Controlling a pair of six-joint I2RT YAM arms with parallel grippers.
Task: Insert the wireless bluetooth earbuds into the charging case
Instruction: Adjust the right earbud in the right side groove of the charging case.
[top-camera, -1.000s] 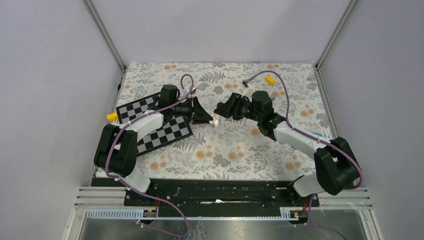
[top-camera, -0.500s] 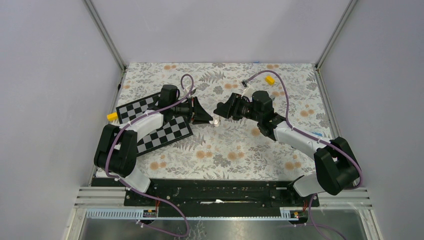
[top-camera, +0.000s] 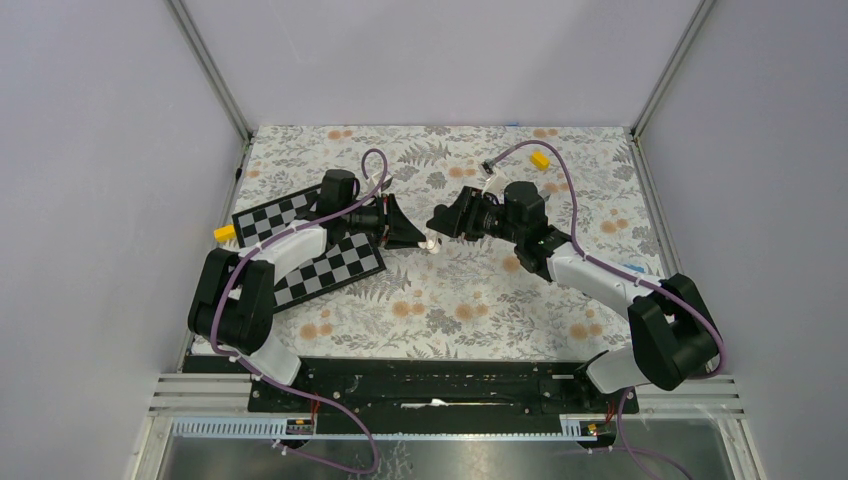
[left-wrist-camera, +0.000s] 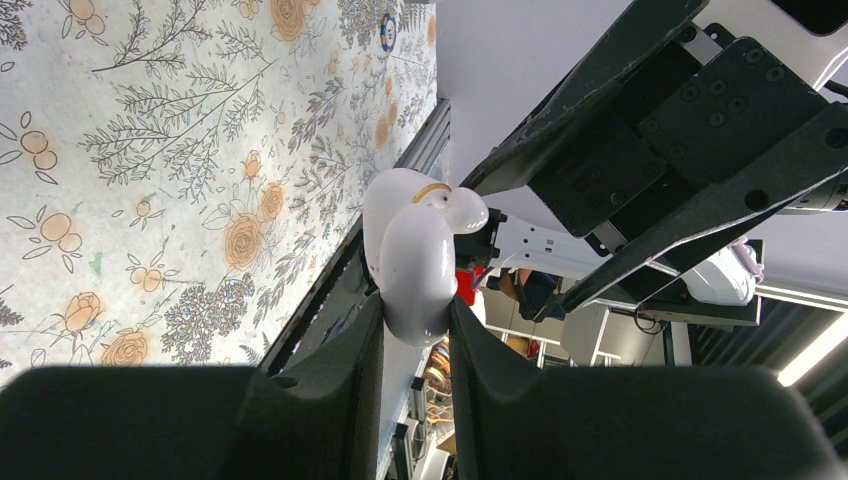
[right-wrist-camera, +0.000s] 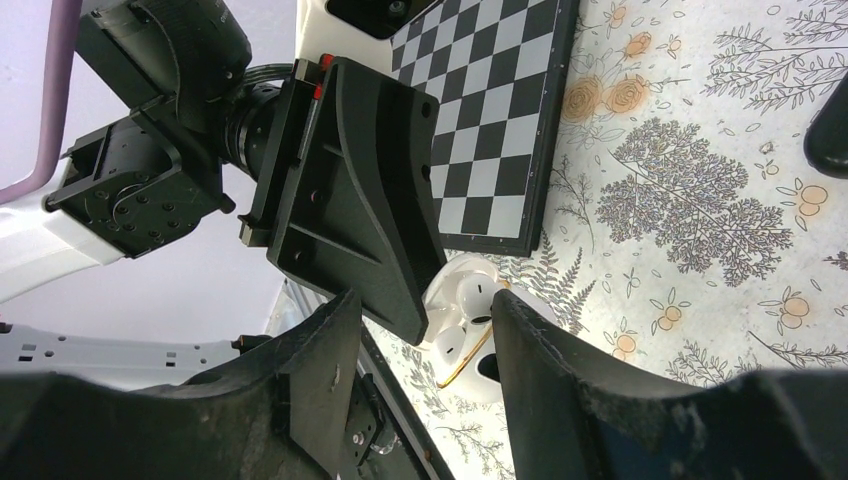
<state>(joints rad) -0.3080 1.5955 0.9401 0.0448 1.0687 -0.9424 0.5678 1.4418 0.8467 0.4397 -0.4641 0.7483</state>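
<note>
My left gripper is shut on the white charging case and holds it above the floral mat. The case's lid is open, showing a gold rim. In the right wrist view two white earbuds sit at the mouth of the case, next to a dark empty socket. My right gripper stands open around the case's mouth. One of its fingers is right beside the upper earbud; whether it touches it I cannot tell.
One checkerboard panel lies on the floral mat under the left arm. A yellow block sits at the back right and another at the left edge. Grey walls close in three sides.
The right gripper's jaws have narrowed a little and it has edged slightly left toward the case. The left gripper and the case have stayed still.
</note>
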